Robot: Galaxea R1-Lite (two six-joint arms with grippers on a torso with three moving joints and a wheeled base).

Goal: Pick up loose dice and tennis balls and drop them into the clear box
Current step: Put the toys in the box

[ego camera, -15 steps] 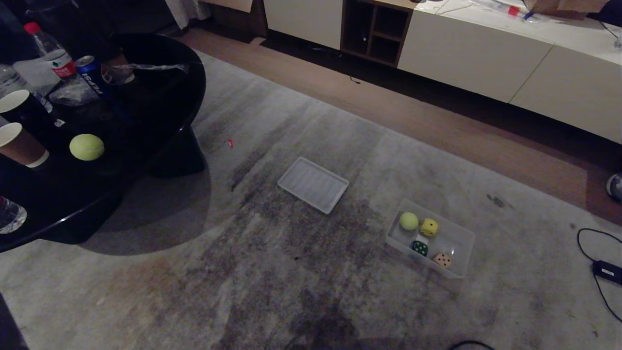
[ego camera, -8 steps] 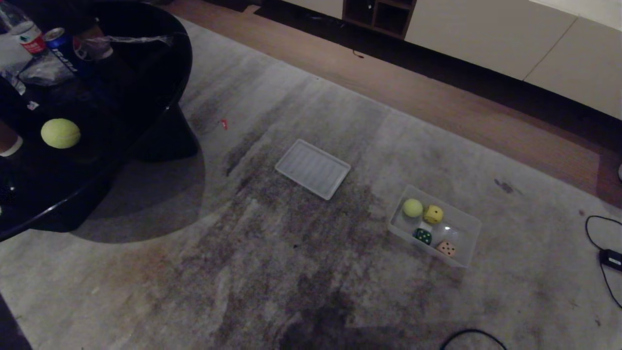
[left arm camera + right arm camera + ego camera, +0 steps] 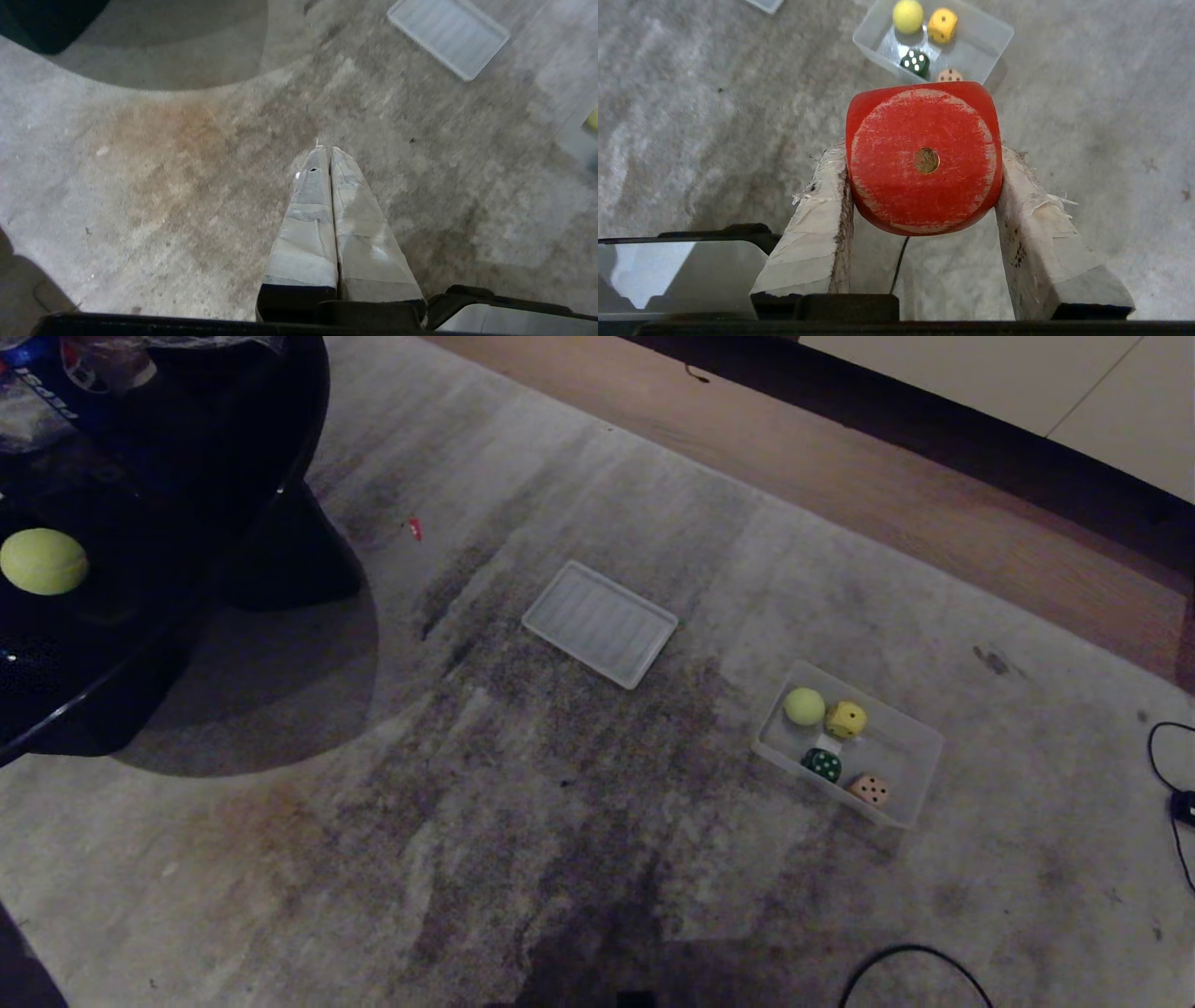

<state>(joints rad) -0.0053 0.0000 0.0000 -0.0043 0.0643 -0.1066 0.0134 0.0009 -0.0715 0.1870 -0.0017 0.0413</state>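
The clear box point(image 3: 920, 747) point(image 3: 994, 35) sits on the carpet at the right of the head view. Inside it lie a tennis ball point(image 3: 804, 706) point(image 3: 908, 15), a yellow die point(image 3: 846, 720) point(image 3: 942, 25), a dark green die point(image 3: 822, 764) point(image 3: 915, 62) and a tan die point(image 3: 870, 790) point(image 3: 949, 75). My right gripper point(image 3: 924, 154) is shut on the red die point(image 3: 923, 156), held above the carpet short of the box. A second tennis ball point(image 3: 42, 561) rests on the black table point(image 3: 140, 625). My left gripper point(image 3: 326, 150) is shut and empty over bare carpet. Neither arm shows in the head view.
A flat ribbed translucent lid point(image 3: 600, 623) point(image 3: 447, 35) lies on the carpet left of the box. Black cables point(image 3: 910, 966) run along the near and right edges. The table also carries a can point(image 3: 37, 383). A wood floor strip point(image 3: 887, 495) and pale cabinets lie beyond.
The head view has tilted downward, so the whole scene slid up in the picture; the cups and bottles on the table have left the view. The objects themselves have not moved.
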